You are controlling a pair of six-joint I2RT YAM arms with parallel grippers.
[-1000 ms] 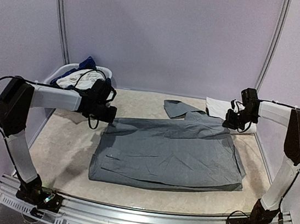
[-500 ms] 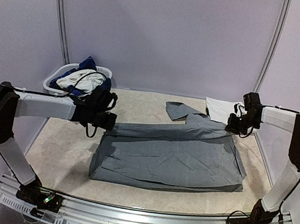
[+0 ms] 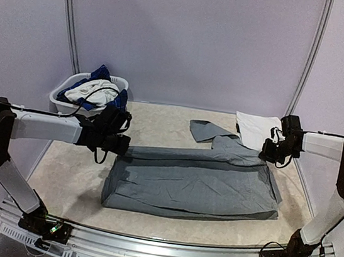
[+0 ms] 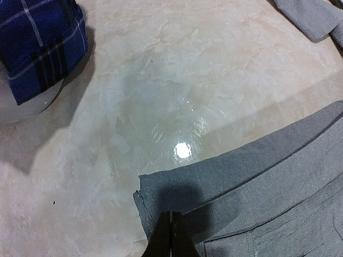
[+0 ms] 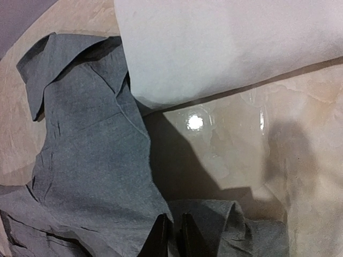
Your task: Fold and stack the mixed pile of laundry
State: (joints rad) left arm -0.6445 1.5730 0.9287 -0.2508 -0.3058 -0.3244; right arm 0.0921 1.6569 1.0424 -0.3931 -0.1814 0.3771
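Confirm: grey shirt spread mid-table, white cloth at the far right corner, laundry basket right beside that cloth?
Wrong on the basket: it sits at the far left corner, opposite the white cloth, as the top external view shows. The grey shirt and the cloth are as you say.

- A grey T-shirt [image 3: 196, 185] lies spread across the middle of the beige worktop [image 3: 72, 166], partly folded, with one sleeve sticking out towards the far side.
- The left tool [image 3: 122, 144] sits low at the shirt's far-left corner, pinched closed on the cloth.
- The right tool [image 3: 268, 155] is at the shirt's far-right corner; how its jaws stand cannot be made out.
- A flat white cloth [image 3: 254, 128] lies at the far right, just beyond the right tool.
- A white basket [image 3: 70, 83] in the far-left corner holds blue plaid and white pieces [image 3: 94, 90].
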